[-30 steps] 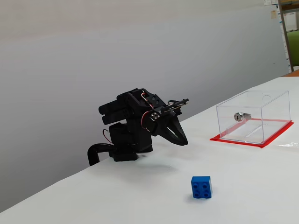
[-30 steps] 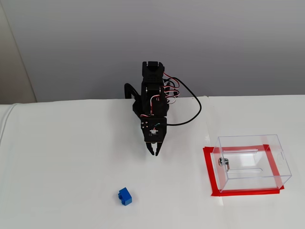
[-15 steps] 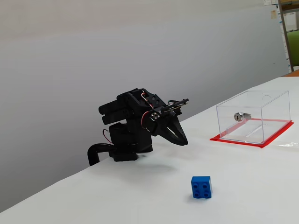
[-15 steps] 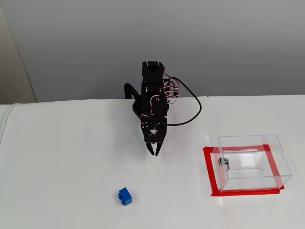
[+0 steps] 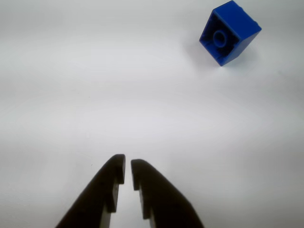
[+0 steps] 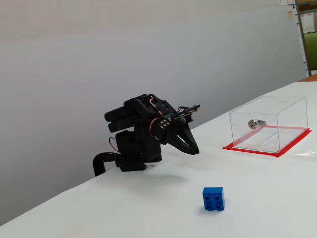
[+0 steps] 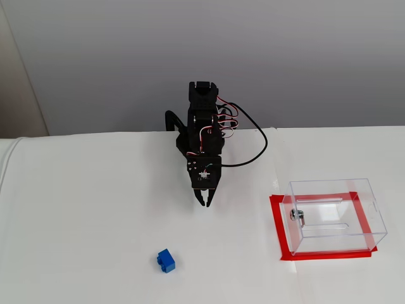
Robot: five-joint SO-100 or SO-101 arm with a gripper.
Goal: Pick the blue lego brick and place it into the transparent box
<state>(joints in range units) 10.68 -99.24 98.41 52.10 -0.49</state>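
Blue lego brick (image 5: pixel 230 33), small plastic cube lying on its side, sits far right of the black two-finger claw (image 5: pixel 127 167), nearly clenched, empty. Open wide, swing right, square up. Clear acrylic red-based box (image 7: pixel 335 215) well apart.

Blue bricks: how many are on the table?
1. The blue brick lies on its side on the white table, in front of the gripper and well apart from the clear box. Nothing seems hidden.
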